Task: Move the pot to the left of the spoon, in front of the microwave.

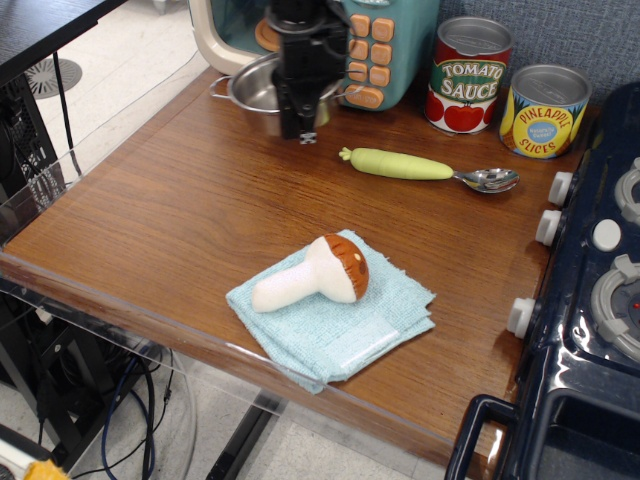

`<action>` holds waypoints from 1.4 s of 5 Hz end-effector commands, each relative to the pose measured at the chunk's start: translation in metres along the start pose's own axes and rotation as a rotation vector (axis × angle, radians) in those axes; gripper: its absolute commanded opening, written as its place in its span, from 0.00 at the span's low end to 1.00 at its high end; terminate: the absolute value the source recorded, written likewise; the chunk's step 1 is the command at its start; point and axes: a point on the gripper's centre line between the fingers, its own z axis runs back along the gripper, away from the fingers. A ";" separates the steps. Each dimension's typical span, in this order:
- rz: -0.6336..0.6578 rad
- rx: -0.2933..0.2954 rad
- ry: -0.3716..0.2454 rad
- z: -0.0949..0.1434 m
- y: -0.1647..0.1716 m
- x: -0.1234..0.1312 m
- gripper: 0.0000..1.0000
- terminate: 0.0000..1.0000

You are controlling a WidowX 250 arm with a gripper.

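A: Near edge of the table [180,250]?

B: Toy mushroom [315,275] lying on a light blue cloth [335,310]. Stove [590,300] at right.

A: Mid-table?

B: Spoon [425,167], handle pointing left, bowl right.

A: Pot?

B: Pot [262,88] sits left of the spoon, directly in front of the microwave [340,40]. Claw [300,125] is clenched on its near rim. Whether the pot touches the table, cannot tell.

A: Back row?

B: Tomato sauce can [470,75] and pineapple can [543,112].

Reaching straight down near the far edge of the counter, gripper [303,125] clamped on the pot [256,88] rim, black wrist upright above.
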 end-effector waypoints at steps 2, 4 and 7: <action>0.000 -0.042 0.047 -0.017 -0.013 -0.012 0.00 0.00; 0.025 -0.063 0.057 -0.019 -0.015 -0.014 1.00 0.00; 0.022 -0.058 0.069 -0.009 -0.012 -0.012 1.00 0.00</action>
